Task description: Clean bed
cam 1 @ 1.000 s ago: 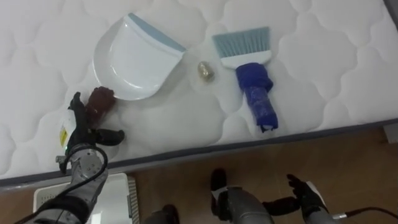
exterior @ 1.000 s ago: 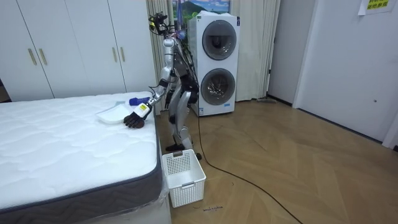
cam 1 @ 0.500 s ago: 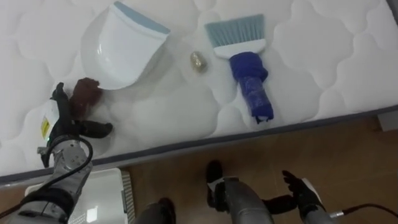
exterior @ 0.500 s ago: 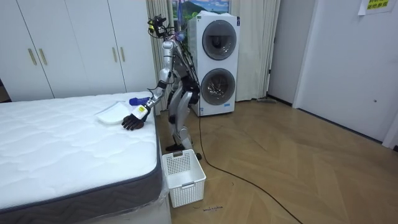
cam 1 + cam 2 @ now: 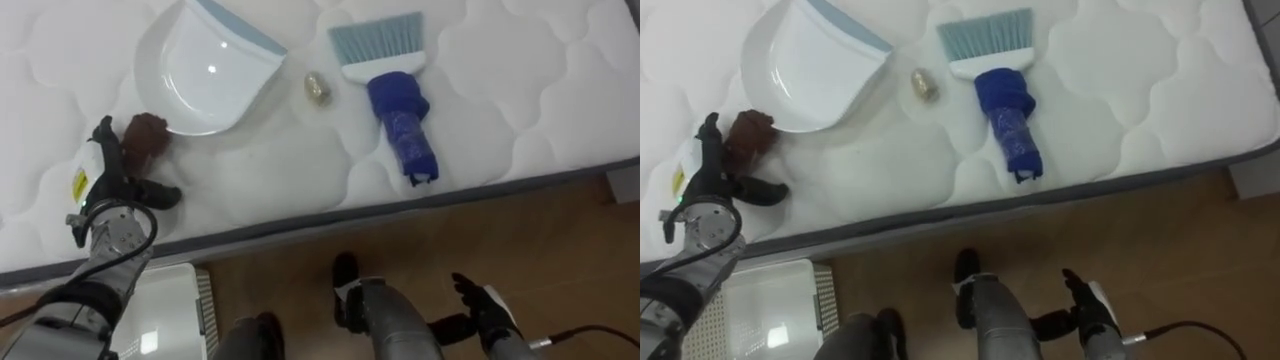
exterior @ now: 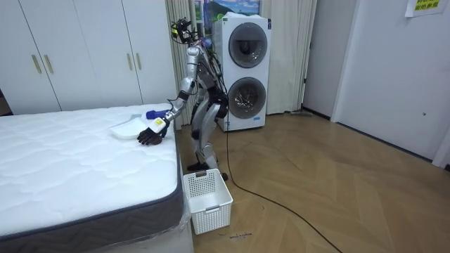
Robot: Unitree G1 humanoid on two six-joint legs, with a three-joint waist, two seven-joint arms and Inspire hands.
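A white dustpan (image 5: 205,70) with a grey-blue lip lies on the white quilted bed (image 5: 300,180), and a brown lumpy handle end (image 5: 146,138) sits at its near side. To its right is a small crumpled brownish scrap (image 5: 317,88). Further right lies a hand brush (image 5: 395,100) with a blue handle and pale blue bristles. My left hand (image 5: 110,190) rests open on the mattress just left of the brown handle end, fingers straight and thumb spread, not holding it. My right hand (image 5: 482,310) hangs open, low over the wooden floor.
I stand at the bed's long edge (image 5: 420,205). A white slatted basket (image 6: 207,200) sits on the floor by my feet, also at the lower left (image 5: 165,320). A stacked washer and dryer (image 6: 246,70) stand behind me, and wardrobes (image 6: 77,56) beyond the bed.
The whole picture has shifted a little with my head. My left hand stays beside the brown handle end. The dustpan, scrap and brush lie as before.
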